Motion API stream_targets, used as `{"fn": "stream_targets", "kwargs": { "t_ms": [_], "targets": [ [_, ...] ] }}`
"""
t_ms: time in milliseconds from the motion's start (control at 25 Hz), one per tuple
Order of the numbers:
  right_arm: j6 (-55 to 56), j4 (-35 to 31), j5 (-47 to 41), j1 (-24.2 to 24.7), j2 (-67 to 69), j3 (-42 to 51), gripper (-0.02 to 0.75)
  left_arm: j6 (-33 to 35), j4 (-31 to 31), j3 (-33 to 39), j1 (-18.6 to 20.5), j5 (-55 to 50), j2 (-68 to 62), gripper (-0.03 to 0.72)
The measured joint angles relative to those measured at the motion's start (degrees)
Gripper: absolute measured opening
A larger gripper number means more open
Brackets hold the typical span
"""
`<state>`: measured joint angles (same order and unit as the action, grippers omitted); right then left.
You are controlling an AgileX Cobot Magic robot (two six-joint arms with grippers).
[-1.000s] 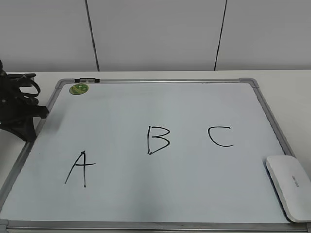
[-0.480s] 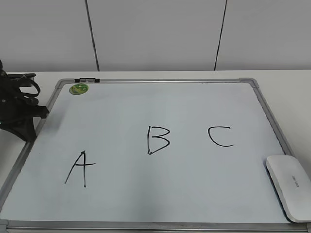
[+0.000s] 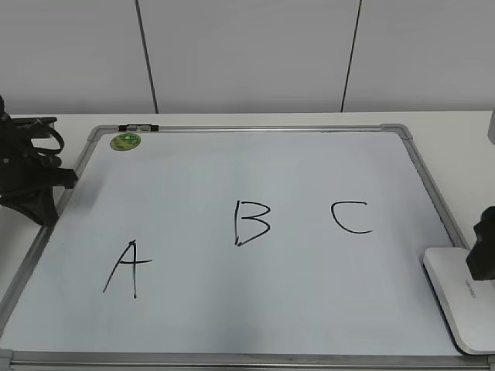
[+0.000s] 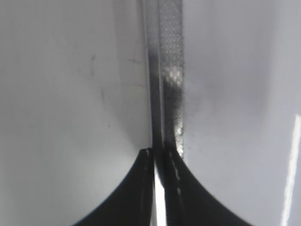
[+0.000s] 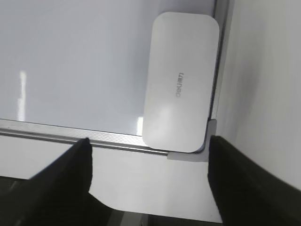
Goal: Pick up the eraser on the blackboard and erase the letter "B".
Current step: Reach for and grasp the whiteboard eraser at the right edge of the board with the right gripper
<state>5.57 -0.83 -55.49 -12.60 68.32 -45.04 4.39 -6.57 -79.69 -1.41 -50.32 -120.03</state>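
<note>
R gripper (image 5: 148, 155) has its jaws spread wide, nothing between them; in the R wrist view both dark fingers (image 5: 66, 174) sit low in the picture, one each side of the eraser's (image 5: 181, 82) near end, above the board's frame and grey corner cap (image 5: 188, 155). No contact w/ the eraser visible. In the exterior view only a dark bit of the R gripper (image 3: 483, 251) pokes in at the right edge, over the eraser's (image 3: 456, 297) far end; rest of the arm is out of view.

L gripper (image 4: 160, 157) is pinched down to a thin slit, fingertips (image 4: 141, 162) right over the silver frame strip (image 4: 167, 70) of the blackboard (image 4: 70, 94). Can't tell if it actually grips the frame or just hangs above it. In the exterior view the L gripper (image 3: 66, 179) and its black wrist sit low at the board's left edge, tips pointing inward over the frame.

Eraser: white, rounded, grey lettering up, lying flat in the blackboard's (image 3: 232, 166) bottom-right corner, long side along the right frame. Letter "B" (image 3: 251, 222) is at board centre, whole, well apart from the eraser. "A" (image 3: 128, 268) to its lower left, "C" (image 3: 352, 217) between B and eraser. Small green magnet (image 3: 125, 141) at top-left corner, near a black clip (image 3: 139, 127) on the top frame.
</note>
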Motion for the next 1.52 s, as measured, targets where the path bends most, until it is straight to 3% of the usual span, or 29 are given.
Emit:
{"fn": "stream_targets", "kwargs": {
  "t_ms": [440, 1520],
  "targets": [
    [1.0, 1.4, 4.4, 0.0, 5.0, 0.0, 0.634, 0.0, 0.0, 0.0, 0.0, 0.0, 0.0, 0.011],
    [1.7, 2.5, 8.4, 3.1, 16.4, -0.1, 0.636, 0.0, 0.0, 0.0, 0.0, 0.0, 0.0, 0.011]
  ]
}}
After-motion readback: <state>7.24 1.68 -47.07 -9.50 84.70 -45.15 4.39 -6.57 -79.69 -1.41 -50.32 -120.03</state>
